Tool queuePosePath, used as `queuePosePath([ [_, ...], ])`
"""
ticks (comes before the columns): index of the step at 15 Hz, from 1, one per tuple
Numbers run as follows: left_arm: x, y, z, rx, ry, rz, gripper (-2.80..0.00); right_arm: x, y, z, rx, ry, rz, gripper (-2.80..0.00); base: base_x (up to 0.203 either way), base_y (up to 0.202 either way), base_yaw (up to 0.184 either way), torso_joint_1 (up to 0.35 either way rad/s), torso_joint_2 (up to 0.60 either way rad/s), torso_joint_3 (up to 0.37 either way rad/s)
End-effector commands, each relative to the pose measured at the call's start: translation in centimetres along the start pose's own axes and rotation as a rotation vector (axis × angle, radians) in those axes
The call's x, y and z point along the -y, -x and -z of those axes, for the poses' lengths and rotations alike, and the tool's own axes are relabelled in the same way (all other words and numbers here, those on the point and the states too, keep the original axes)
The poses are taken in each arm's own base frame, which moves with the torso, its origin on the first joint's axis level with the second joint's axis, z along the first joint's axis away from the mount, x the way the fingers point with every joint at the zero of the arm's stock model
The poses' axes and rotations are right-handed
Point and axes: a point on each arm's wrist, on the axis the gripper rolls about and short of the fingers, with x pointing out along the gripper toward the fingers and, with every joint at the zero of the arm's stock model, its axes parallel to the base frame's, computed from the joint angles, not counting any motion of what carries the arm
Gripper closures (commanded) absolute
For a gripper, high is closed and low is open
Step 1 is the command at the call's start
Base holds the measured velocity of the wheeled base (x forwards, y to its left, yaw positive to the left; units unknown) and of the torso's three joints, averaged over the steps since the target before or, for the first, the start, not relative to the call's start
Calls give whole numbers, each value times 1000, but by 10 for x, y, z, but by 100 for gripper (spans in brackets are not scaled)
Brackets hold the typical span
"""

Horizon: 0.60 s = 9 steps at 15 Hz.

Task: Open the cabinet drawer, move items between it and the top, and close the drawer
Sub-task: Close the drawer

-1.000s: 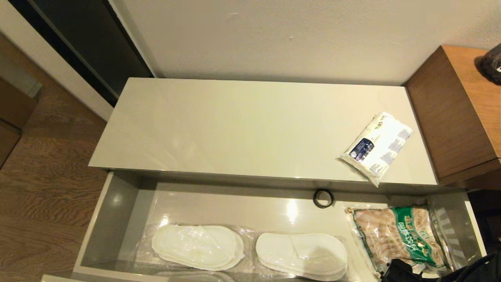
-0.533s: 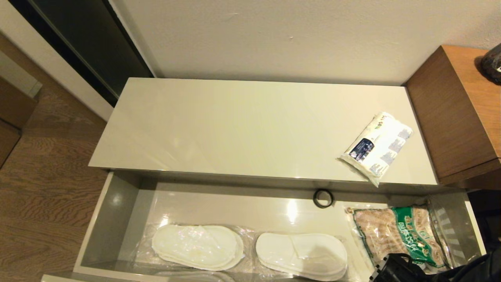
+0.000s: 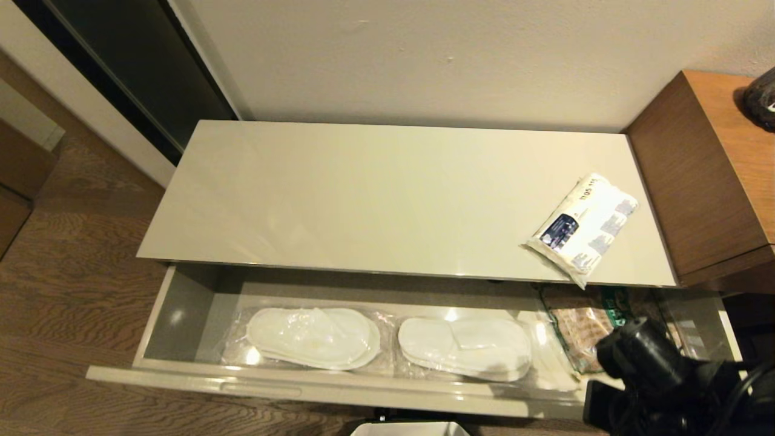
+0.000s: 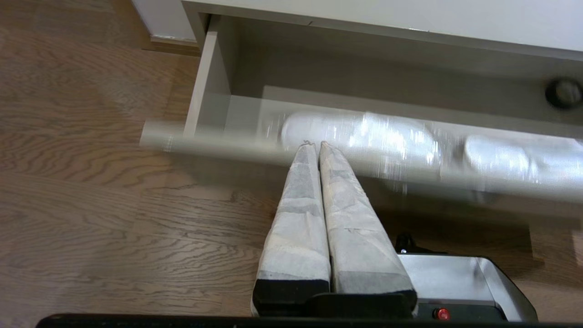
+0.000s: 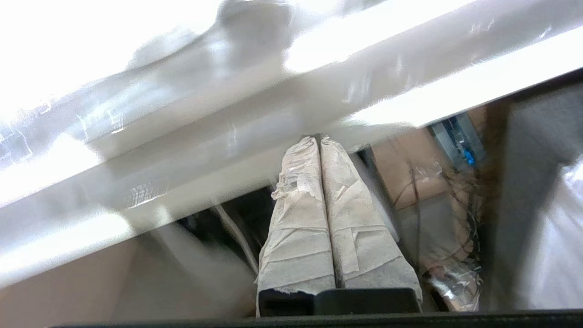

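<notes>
Drawer (image 3: pixel 339 387) now sits further in than a second ago — closing under way, half open. Left gripper (image 4: pixel 316 145) fingers pressed together, empty, before the front edge. Inside: two slipper pairs (image 3: pixel 315 337), one snack bag (image 3: pixel 581 330). Tissue pack (image 3: pixel 582 227) — one — on the top (image 3: pixel 363 194). Right gripper (image 5: pixel 317 139) pinched shut, empty, against drawer front.

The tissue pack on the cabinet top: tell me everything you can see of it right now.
The soft white plastic-wrapped tissue pack lies flat on the glossy cream-beige cabinet top, at the top's right end near the front edge. It is turned diagonally, its near corner at or just over that edge, above the open pale grey drawer. A dark-blue label faces up, beside pale printed patches and small dark lettering. The wrap looks slightly puffy and crinkled. Nothing but the top touches it; neither pincer is near it.
</notes>
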Motion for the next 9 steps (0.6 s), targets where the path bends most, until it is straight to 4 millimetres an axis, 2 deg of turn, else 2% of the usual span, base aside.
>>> queuePosePath([
  [1, 0, 0, 0, 0, 0, 0, 0, 5, 8, -26, 59, -96, -10, 0, 0, 0, 0, 0, 0, 0],
  [4, 0, 0, 0, 0, 0, 0, 0, 6, 14, -58, 131, -182, -16, 0, 0, 0, 0, 0, 0, 0],
  [9, 0, 0, 0, 0, 0, 0, 0, 13, 58, -74, 198, -181, -60, 0, 0, 0, 0, 0, 0, 0],
])
